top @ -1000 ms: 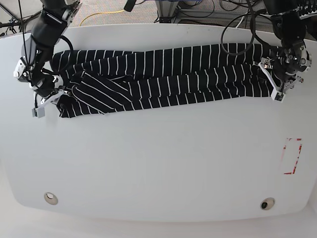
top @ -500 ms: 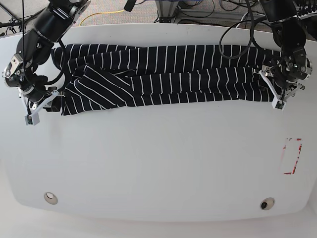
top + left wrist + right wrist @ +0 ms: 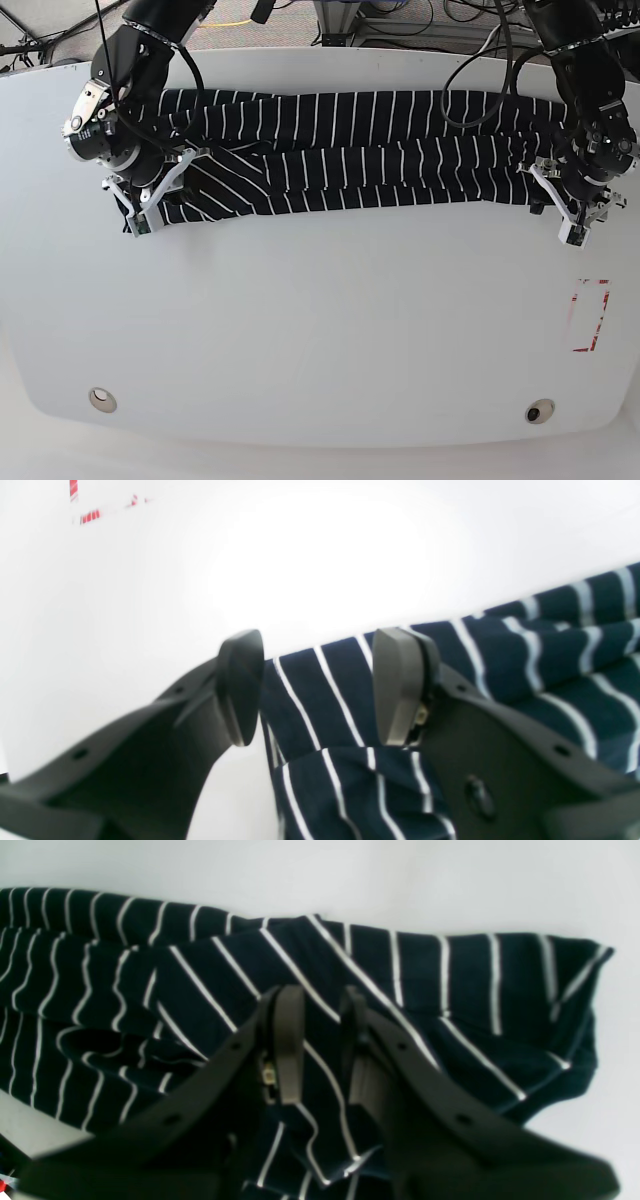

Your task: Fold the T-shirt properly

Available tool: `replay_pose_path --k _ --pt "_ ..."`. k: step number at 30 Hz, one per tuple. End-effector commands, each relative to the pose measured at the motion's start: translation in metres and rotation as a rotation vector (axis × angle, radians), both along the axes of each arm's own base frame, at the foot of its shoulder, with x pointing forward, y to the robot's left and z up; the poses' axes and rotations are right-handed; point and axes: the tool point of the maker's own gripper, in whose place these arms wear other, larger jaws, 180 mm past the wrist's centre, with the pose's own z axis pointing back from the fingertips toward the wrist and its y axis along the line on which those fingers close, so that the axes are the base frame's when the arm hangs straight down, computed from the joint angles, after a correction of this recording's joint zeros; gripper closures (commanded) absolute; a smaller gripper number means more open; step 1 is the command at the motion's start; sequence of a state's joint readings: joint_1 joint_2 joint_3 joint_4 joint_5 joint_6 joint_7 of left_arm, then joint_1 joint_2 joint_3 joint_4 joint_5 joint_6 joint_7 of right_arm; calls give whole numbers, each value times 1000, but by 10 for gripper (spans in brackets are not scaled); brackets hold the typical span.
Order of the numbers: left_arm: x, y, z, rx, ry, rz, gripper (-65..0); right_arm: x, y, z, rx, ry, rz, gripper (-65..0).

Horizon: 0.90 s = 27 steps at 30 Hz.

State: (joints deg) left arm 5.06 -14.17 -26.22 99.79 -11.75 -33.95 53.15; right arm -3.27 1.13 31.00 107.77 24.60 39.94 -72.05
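Note:
The T-shirt, dark navy with thin white stripes, lies as a long folded band across the far part of the white table. My right gripper is at the shirt's left end. In the right wrist view its jaws are nearly together with shirt fabric below them. My left gripper is at the shirt's right end. In the left wrist view its jaws stand wide apart over the shirt's edge, with fabric lying between and below them.
A red-outlined rectangle is marked on the table at the right, also in the left wrist view. Two round holes sit near the front edge. Cables lie beyond the table's far edge.
My right arm moved right and up, above the shirt's left end. My left gripper moved slightly up and outward at the right end. The band now lies about as long as before.

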Motion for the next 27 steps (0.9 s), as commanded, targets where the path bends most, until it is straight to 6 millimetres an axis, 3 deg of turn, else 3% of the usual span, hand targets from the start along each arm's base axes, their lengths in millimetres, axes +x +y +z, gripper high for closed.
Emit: replay_pose_path --k 1,10,19,27 --pt "2 12 20 -32 -69 33 -329 3 1 1 16 -33 3 -124" --pt "-16 49 19 -310 -86 215 -501 -5 -14 -45 84 59 -27 -124" --pt "-37 67 -7 -470 -1 257 -510 -9 -18 -59 106 90 -42 -124" --pt "-61 65 -31 -491 75 257 -510 -8 -17 -58 105 86 -41 -122"
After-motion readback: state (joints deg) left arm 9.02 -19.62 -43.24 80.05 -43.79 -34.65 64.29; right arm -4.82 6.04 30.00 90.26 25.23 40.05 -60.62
